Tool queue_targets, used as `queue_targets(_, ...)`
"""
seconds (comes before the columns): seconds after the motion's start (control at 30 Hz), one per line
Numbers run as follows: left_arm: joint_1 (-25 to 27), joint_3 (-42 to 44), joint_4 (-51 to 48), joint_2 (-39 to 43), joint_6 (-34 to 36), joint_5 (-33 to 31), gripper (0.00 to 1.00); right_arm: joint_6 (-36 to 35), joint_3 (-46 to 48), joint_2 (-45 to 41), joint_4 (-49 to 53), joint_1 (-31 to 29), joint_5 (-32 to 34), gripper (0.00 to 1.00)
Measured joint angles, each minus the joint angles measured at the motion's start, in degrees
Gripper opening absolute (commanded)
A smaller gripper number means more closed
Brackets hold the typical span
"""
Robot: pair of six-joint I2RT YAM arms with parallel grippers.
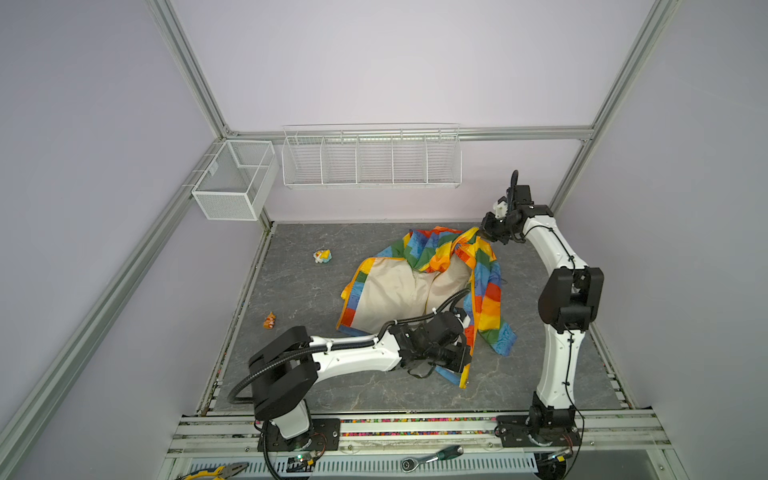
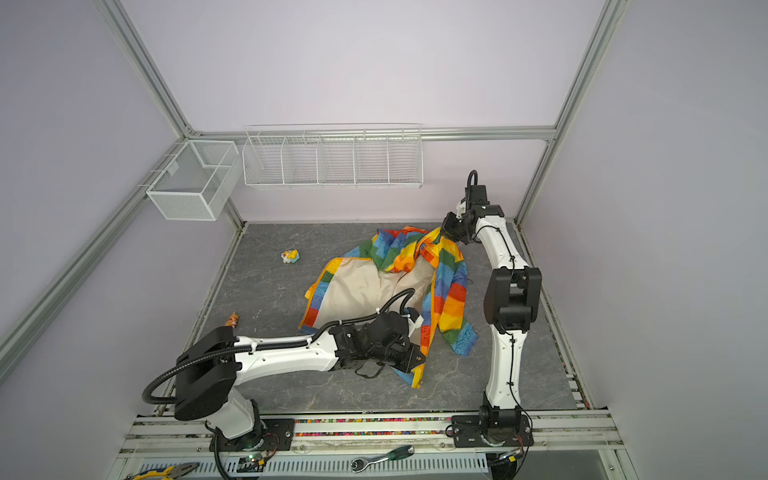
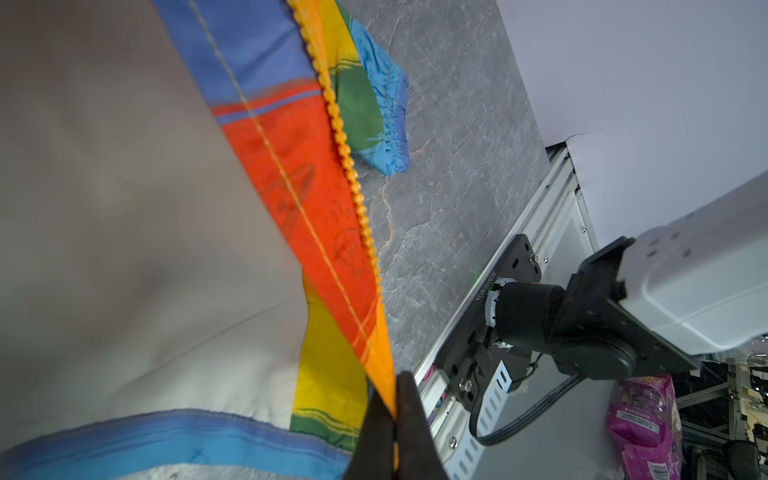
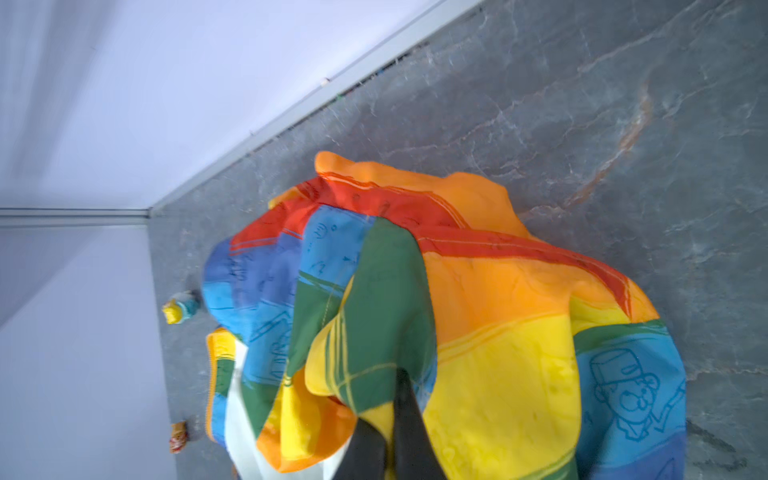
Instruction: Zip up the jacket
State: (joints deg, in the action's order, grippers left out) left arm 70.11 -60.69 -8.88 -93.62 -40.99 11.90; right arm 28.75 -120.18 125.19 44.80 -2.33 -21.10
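A chrome ratchet driver with a green handle (image 1: 432,457) and yellow-and-blue-handled pliers (image 1: 214,471) lie on the slotted metal rail at the near edge. Just beyond, the left gripper (image 3: 395,419) is clenched, its dark tapered fingers (image 3: 376,432) pinching the orange tape at the near hem corner of the jacket (image 1: 399,291). The jacket lies spread right of centre on the grey, veined stone-look table (image 1: 311,299). Its thin fabric is crumpled, smooth cream lining facing up, edged with blocky rainbow stripes. A row of beaded orange zipper teeth (image 3: 345,153) runs along the open front edge, and an elastic-gathered blue sleeve cuff (image 3: 390,124) rests on the table beside it. At the far right, the right gripper (image 4: 395,399) is clamped on a bunched green-and-yellow fold, holding that end raised. Two small colourful toys (image 1: 322,256) (image 1: 270,321) sit well apart on the left. A white mesh basket (image 1: 232,178) hangs on the left wall and a divided wire rack (image 1: 370,158) on the far wall.
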Motion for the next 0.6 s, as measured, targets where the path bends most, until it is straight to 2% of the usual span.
queue_targets(0.17,-3.98,2.54,-2.54,5.77,1.53,-1.18,0.00,4.11,-2.54,0.20,-2.38,0.46,-4.68,0.07)
queue_targets(0.33,-9.16,5.75,-5.46,8.13,1.75,-3.82,0.00,10.40,-2.95,2.45,-9.66,0.33,-9.79,0.07)
queue_targets(0.47,-10.86,5.99,-5.92,4.92,2.29,-4.55,0.00,13.97,-3.26,7.17,-13.00,0.35,-11.30,0.07)
queue_targets(0.6,-10.80,2.86,-5.75,-3.50,2.71,-3.04,0.00,13.84,-3.21,11.54,-10.27,0.44,-8.26,0.11)
